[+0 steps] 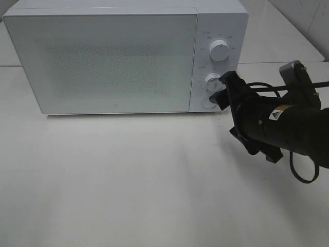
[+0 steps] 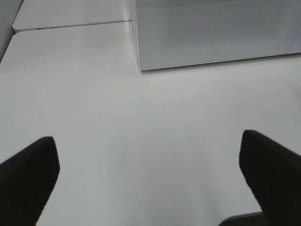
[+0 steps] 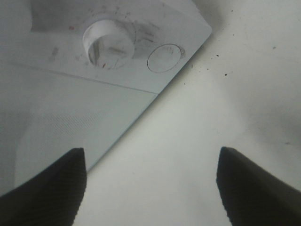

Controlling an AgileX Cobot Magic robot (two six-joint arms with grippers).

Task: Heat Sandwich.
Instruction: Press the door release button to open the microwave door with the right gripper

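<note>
left pincer point(image 2: 146, 141): jaws wide apart over white table point(image 2: 117, 103) | microwave point(image 2: 211, 33): front lower corner, standing on table

Even, soft light; wrist views slightly blurred.

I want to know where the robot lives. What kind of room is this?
Probably a mock kitchen or lab bench. A white microwave with two dials stands on a plain white table, with a black robot arm beside it.
</note>
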